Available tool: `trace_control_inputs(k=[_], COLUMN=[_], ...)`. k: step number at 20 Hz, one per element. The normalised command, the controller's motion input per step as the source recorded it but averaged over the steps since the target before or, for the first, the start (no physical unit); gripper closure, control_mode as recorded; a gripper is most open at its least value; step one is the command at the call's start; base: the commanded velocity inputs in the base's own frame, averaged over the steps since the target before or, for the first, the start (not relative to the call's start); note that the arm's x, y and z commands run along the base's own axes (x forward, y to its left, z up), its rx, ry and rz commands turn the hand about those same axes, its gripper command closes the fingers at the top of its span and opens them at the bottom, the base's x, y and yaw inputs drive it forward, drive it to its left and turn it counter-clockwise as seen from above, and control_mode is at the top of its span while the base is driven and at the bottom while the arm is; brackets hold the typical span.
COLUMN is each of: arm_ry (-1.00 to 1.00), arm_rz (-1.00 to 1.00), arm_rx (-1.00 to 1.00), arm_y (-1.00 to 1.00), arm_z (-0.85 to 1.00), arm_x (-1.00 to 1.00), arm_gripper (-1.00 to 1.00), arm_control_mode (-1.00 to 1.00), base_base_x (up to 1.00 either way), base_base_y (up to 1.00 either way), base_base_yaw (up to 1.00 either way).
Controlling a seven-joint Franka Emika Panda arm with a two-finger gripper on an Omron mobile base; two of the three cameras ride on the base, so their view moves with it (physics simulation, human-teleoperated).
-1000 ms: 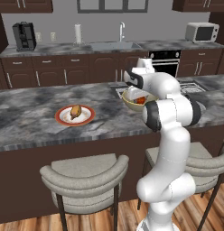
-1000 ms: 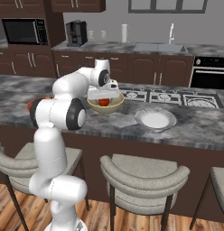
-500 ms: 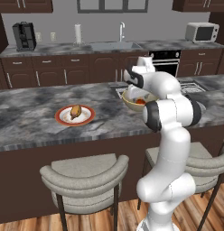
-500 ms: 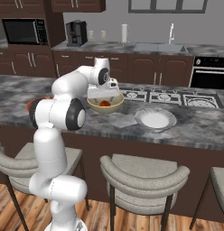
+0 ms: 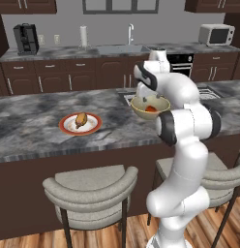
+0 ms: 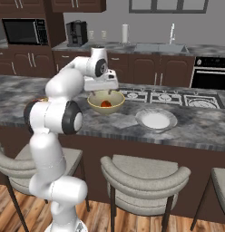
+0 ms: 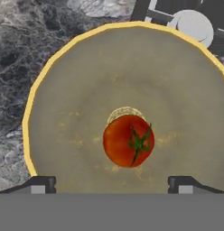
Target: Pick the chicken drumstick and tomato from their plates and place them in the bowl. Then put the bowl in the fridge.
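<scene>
The tan bowl (image 5: 162, 105) stands on the island counter, with the tomato (image 5: 150, 109) lying loose at its bottom. Straight above it hangs my gripper (image 6: 103, 92), open, holding nothing. In the hand view the tomato (image 7: 128, 140) sits between and just beyond my spread fingertips (image 7: 39, 185), inside the bowl (image 7: 86, 85). The chicken drumstick (image 5: 82, 119) lies on the red-rimmed plate (image 5: 64, 125), well left of the bowl. The all-white plate (image 6: 156, 119) is bare, right of the bowl (image 6: 115, 106). The fridge is out of view.
A cooktop (image 6: 171, 97) is set into the counter behind the bowl. Grey stools (image 5: 90, 184) line the island's near side. On the back counter are a sink (image 5: 119, 48), a coffee machine (image 5: 25, 39) and a microwave (image 5: 216, 34).
The jaws have spread a little wider over the bowl. The tomato rests free in the bowl, and the arm has lifted the gripper up.
</scene>
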Motion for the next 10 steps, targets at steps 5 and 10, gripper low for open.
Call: trace_control_inputs(k=[5,10], arm_ry=[-0.16,-0.05], arm_rz=[-0.34,-0.36], arm_rx=[0.00,0.02], arm_y=[0.27,0.35], arm_z=[0.00,0.03], arm_x=[-0.74,-0.63], arm_gripper=[-1.00,-1.00], arm_control_mode=[-1.00,-1.00], base_base_x=[0.00,0.00], base_base_y=[0.00,0.00], base_base_yaw=[0.00,0.00])
